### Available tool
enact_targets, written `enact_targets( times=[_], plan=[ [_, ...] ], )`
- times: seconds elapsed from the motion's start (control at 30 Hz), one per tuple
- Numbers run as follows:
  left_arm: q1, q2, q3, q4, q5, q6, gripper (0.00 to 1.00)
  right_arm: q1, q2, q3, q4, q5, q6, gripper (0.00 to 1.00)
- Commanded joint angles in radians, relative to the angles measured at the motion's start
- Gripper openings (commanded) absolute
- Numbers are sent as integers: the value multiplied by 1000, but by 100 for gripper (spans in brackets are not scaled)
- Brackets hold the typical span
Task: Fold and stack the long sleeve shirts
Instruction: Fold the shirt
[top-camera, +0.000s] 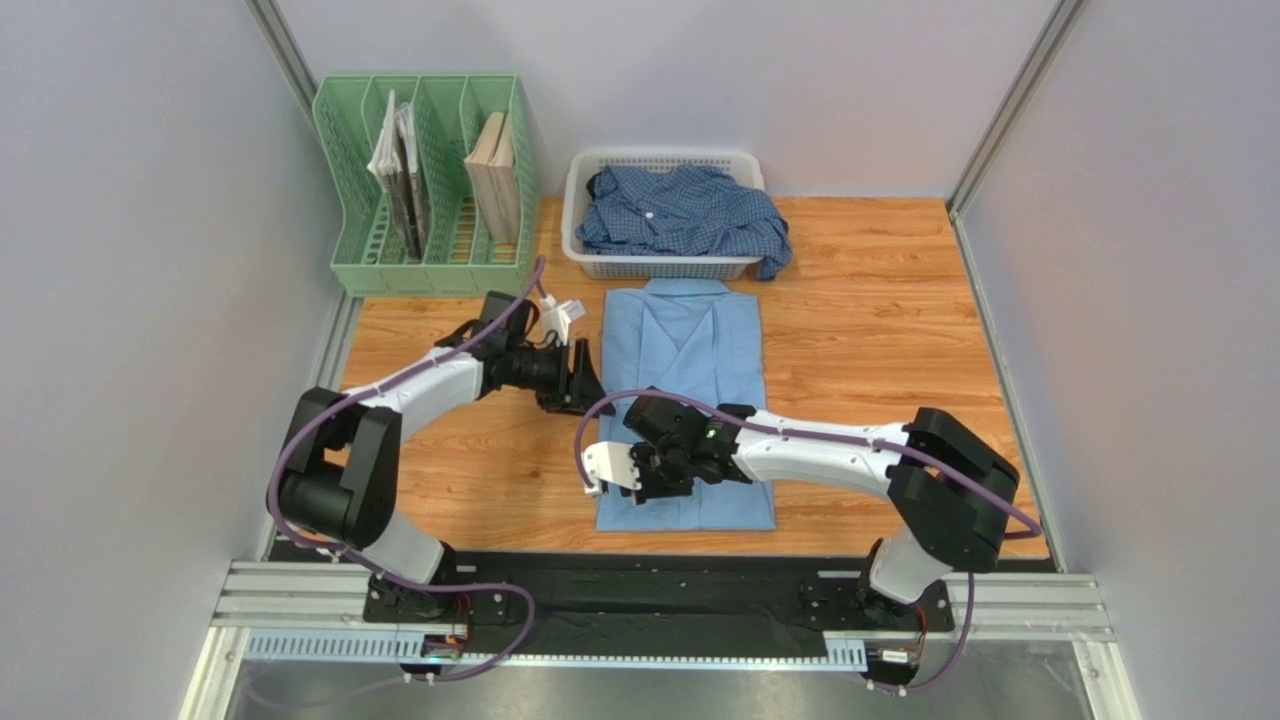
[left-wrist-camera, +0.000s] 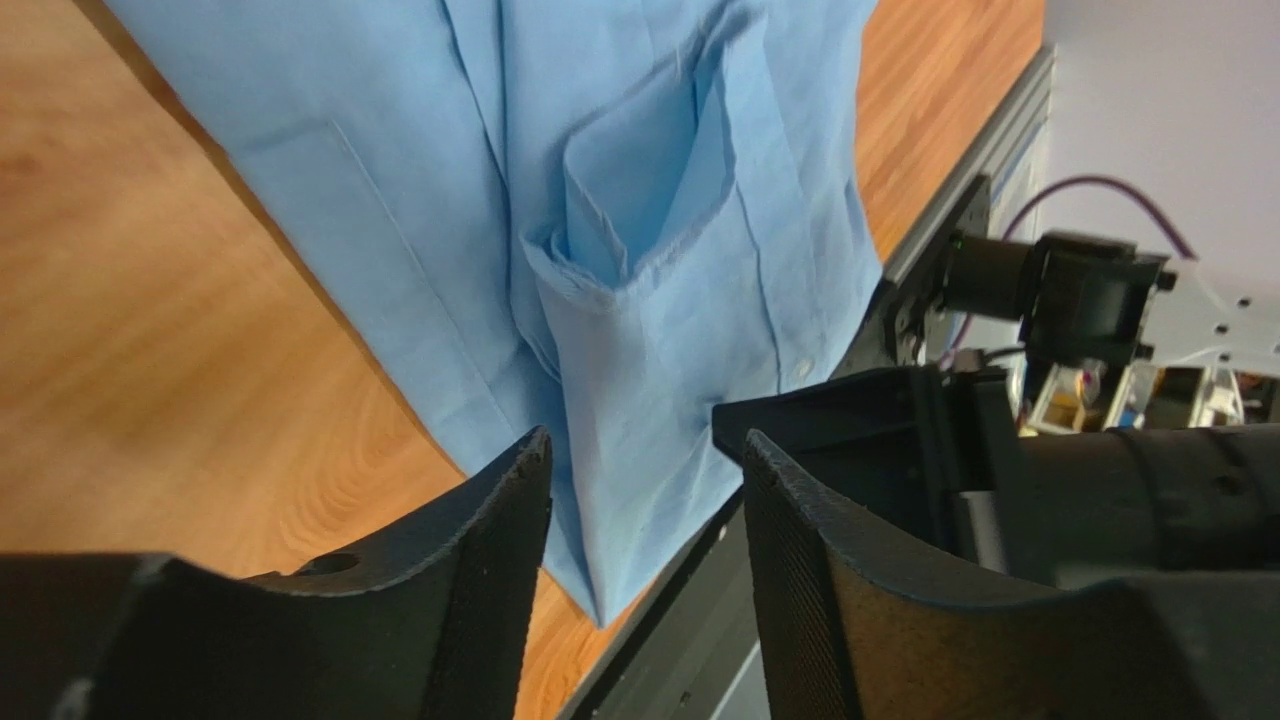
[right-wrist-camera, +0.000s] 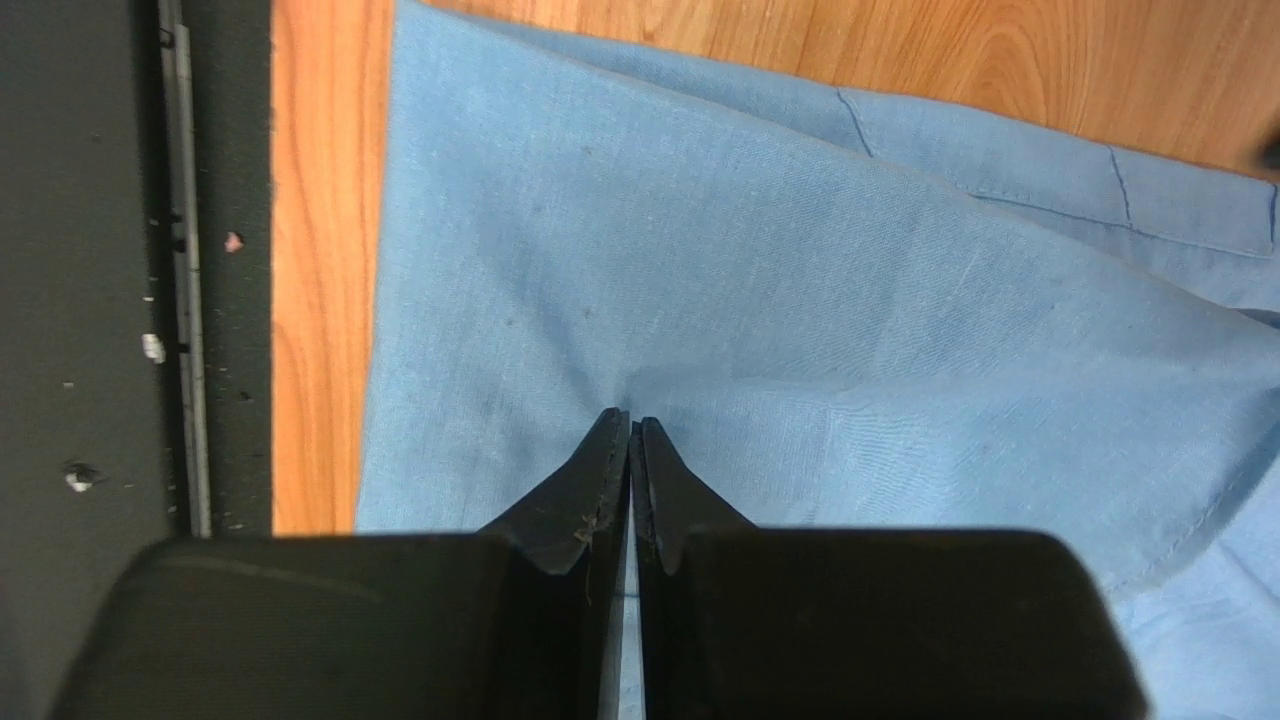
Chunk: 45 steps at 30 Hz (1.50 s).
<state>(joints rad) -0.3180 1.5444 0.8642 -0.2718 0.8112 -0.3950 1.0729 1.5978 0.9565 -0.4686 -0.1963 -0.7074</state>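
The light sky-blue shirt (top-camera: 684, 338) lies flat on the wooden table, folded into a long narrow strip with its collar toward the basket. It also shows in the left wrist view (left-wrist-camera: 631, 180) and the right wrist view (right-wrist-camera: 751, 255). My left gripper (top-camera: 580, 375) is open at the shirt's left edge, with nothing between its jaws (left-wrist-camera: 646, 503). My right gripper (top-camera: 628, 473) is shut on a pinch of the light blue cloth near the shirt's near-left end (right-wrist-camera: 631, 428). The darker checked shirt (top-camera: 684, 210) lies crumpled in the white basket (top-camera: 576, 203).
A green slotted file rack (top-camera: 428, 267) holding a few books stands at the back left. The black base rail (right-wrist-camera: 90, 270) runs along the table's near edge, close to the shirt's hem. Grey walls enclose both sides.
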Motion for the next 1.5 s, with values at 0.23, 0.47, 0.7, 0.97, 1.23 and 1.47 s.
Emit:
enact_targets(
  times=[0.23, 0.47, 0.7, 0.97, 1.23, 1.47],
  plan=[
    [-79, 120, -16, 108, 28, -34, 59, 13, 65, 61, 7, -86, 65, 8],
    [-81, 178, 74, 171, 36, -54, 30, 13, 146, 28, 22, -104, 42, 4],
    [17, 195, 171, 206, -67, -85, 25, 10, 128, 17, 27, -100, 45, 4],
    [68, -1, 114, 95, 43, -86, 56, -195, -28, 244, -203, -190, 198, 37],
    [-83, -181, -135, 210, 132, -225, 58, -444, -253, 33, -280, -577, 437, 28],
    [-133, -14, -27, 117, 40, -145, 57, -548, -69, -27, -266, -649, 530, 24]
  ],
)
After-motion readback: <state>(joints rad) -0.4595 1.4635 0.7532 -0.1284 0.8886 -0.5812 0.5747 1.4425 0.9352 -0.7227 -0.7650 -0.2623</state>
